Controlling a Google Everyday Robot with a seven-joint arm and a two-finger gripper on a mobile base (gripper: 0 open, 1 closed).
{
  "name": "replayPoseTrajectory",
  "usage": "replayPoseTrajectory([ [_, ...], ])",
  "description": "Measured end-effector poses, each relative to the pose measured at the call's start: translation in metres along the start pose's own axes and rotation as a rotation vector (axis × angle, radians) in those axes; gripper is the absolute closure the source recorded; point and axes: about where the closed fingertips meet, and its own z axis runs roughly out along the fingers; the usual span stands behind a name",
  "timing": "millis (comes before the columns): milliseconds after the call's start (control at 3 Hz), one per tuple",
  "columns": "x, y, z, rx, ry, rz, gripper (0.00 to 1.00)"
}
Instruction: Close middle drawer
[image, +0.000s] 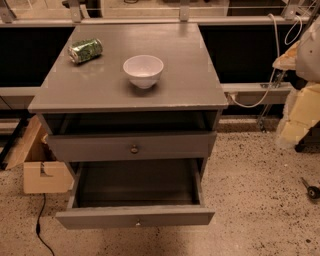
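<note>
A: Camera view, counts?
B: Two grey wooden drawers showing. One white round bowl (143, 70) and one green can (85, 50) lying on its side, both on the grey cabinet top (190, 75).
A: Task item?
B: Low-fronted grey wooden middle drawer (135, 200) with tiny pale knob, pulled far out, under the darker-knobbed drawer (100, 148).
A: And the gripper?
B: Partly in frame, to the right of the drawer; can't tell its state.

The gripper is seen in the camera view; it lies partly outside the frame. A pale, rounded form (311, 50) is cut off by the upper right edge, and it belongs to the robot's arm.
</note>
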Motion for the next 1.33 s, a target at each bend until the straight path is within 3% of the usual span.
replayPoseTrajectory([
  [667,0.003,0.008,0.014,-0.024,-0.021,0.026,0.00],
  [1333,0.012,0.073,0.118,-0.169,-0.148,0.208,0.00],
])
